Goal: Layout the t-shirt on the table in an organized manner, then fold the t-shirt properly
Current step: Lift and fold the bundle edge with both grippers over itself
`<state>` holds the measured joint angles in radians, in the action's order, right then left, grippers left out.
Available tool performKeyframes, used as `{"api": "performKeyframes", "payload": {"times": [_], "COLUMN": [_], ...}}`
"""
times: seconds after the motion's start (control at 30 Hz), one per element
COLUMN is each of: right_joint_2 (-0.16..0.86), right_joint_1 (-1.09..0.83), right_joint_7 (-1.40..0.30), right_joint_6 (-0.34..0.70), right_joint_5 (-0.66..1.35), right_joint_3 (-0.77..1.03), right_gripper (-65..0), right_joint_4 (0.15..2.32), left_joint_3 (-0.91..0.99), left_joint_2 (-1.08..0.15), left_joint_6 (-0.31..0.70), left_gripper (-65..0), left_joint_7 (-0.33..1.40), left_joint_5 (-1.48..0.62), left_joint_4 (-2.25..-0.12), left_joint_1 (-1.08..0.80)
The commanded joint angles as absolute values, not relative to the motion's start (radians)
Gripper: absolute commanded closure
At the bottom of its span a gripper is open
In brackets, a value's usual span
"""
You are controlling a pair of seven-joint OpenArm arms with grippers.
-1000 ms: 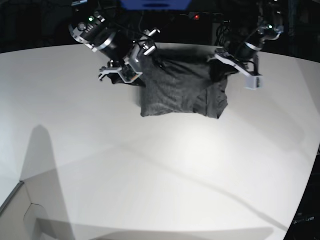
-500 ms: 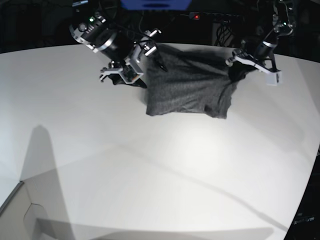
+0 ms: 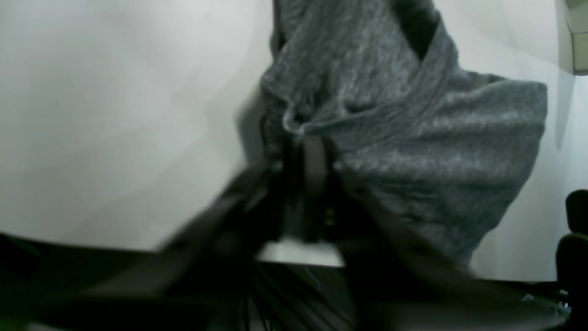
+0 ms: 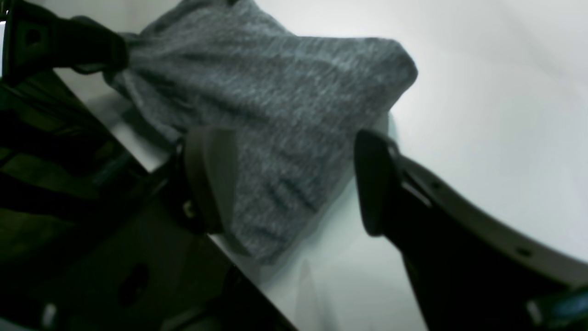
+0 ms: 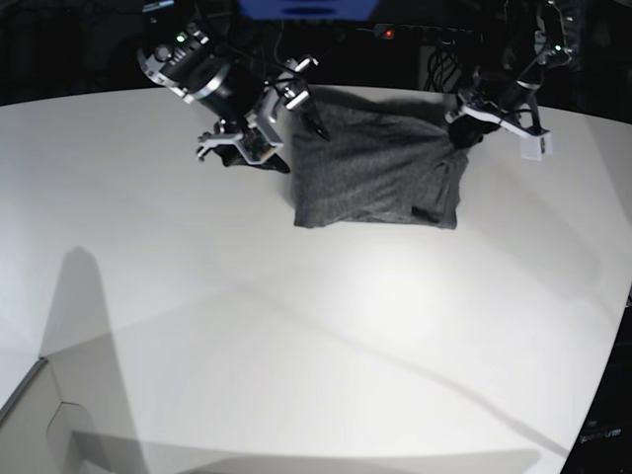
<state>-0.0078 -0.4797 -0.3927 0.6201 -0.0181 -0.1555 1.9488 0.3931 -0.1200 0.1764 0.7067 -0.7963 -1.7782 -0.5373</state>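
Note:
The dark heather-grey t-shirt [image 5: 370, 173] lies bunched near the far edge of the white table [image 5: 296, 326]. My left gripper [image 5: 472, 123], on the right of the base view, is shut on the shirt's right edge and holds it raised. In the left wrist view the blurred gripper [image 3: 312, 161] pinches a fold of the t-shirt [image 3: 413, 138]. My right gripper [image 5: 269, 123] is at the shirt's left edge with its jaws wide apart. In the right wrist view its fingers [image 4: 211, 179] stand open, with the t-shirt [image 4: 275, 101] lying against the left one and reaching into the gap.
The table's curved far edge [image 5: 118, 94] runs just behind both arms, with dark background beyond. A blue object [image 5: 306, 8] sits at the top centre. A pale box corner [image 5: 39, 415] shows at the lower left. Bare tabletop [image 4: 482, 92] lies in front of the shirt.
My left gripper has moved right with the shirt's edge, dragging the bunched shirt a little to the right. My right arm has hardly moved.

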Motion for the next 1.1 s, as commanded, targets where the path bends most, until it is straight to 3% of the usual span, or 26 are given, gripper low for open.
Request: {"api": "performKeyframes", "payload": {"times": [0.0,0.1,0.2,0.43,0.7,0.97,1.07], "right_joint_2": [-0.008,-0.008,-0.008,-0.008,-0.008,-0.008,-0.008], "right_joint_1": [-0.479,-0.479,-0.479,-0.479,-0.479,-0.478,-0.475], "right_joint_7": [-0.363,-0.363,-0.363,-0.361,-0.363,-0.360,-0.360], "right_joint_6": [0.624,0.624,0.624,0.624,0.624,0.625,0.625], "right_joint_5": [0.005,0.005,0.005,0.005,0.005,0.005,0.005], "right_joint_3": [-0.157,-0.156,-0.156,-0.156,-0.156,-0.156,-0.156], "right_gripper": [-40.8,-40.8,-40.9,-40.9,-41.0,-41.0,-41.0], "right_joint_4": [1.965,1.965,1.966,1.968,1.968,1.968,1.968], "left_joint_3": [0.398,0.398,0.400,0.424,0.429,0.384,0.381], "left_joint_2": [-0.125,-0.125,-0.124,-0.127,-0.166,-0.186,-0.186], "left_joint_6": [0.183,0.183,0.183,0.180,0.177,0.182,0.182], "left_gripper": [-17.8,-30.2,-36.6,-38.0,-38.0,-38.1,-41.5], "left_joint_7": [0.696,0.696,0.696,0.694,0.699,0.843,0.848], "left_joint_5": [-0.809,-0.811,-0.811,-0.800,-0.800,-0.800,-0.800], "left_joint_4": [-1.802,-1.839,-1.928,-1.979,-1.816,-1.705,-1.701], "left_joint_1": [-0.541,-0.561,-0.593,-0.570,-0.414,-0.308,-0.303]}}
